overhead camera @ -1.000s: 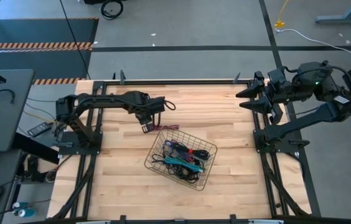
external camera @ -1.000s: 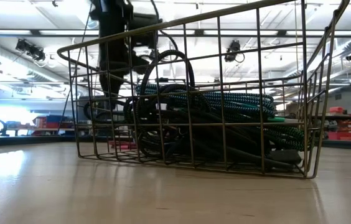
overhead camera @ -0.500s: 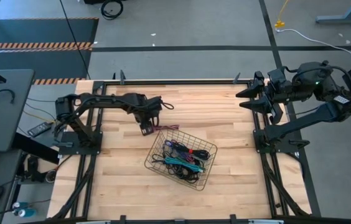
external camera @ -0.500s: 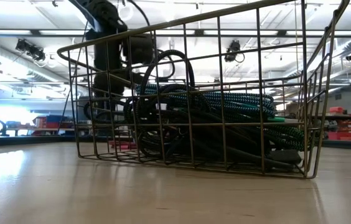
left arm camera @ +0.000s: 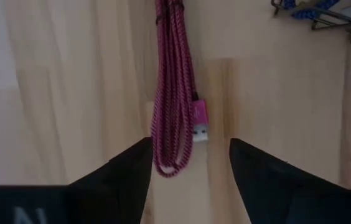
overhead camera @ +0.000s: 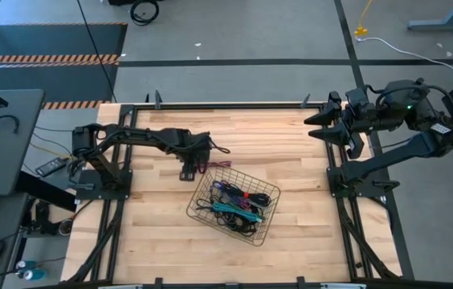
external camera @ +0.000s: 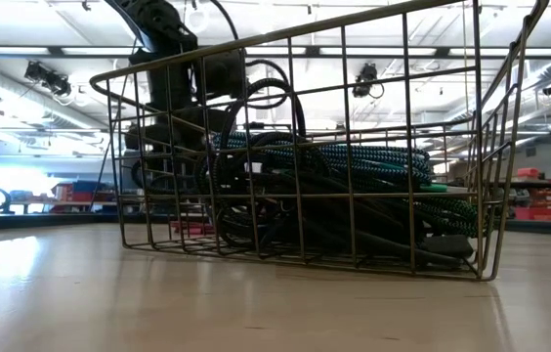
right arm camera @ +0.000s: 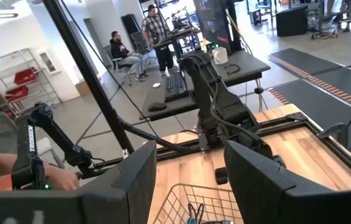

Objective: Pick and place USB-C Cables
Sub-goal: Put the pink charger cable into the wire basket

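Just beside the wire basket [overhead camera: 233, 202], the left gripper [left arm camera: 189, 163] hangs low, fingers spread around a magenta cable [left arm camera: 174, 93] lying on the table [overhead camera: 154, 233]; other cables [overhead camera: 238, 205] fill the basket; the right gripper [overhead camera: 316, 127] waits spread at the far edge.

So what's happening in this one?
A robot is sorting USB-C cables. The left gripper is low over the table just outside the wire basket, fingers open around a bundled magenta cable that lies flat on the wood. Whether it is about to grab it or has just let go, one moment cannot say. The other cables lie piled in the basket. The right gripper waits, open, at the table's far right edge.
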